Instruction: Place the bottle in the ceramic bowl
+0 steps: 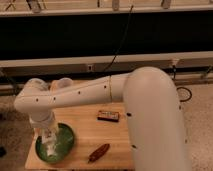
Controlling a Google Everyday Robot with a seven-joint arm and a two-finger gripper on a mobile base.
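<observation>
table [90, 131] wood | dark flat packet [108, 115] centre | reddish-brown oblong object [99, 152] front edge

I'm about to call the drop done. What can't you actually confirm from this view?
- Gripper, over the green bowl: too blurred to judge its grip.
- Bottle: a pale shape at the gripper may be it; too blurred to say whether it is held or resting in the bowl.
- Bowl's left side: hidden by the arm's wrist.
- Table: right part covered by the arm.
</observation>
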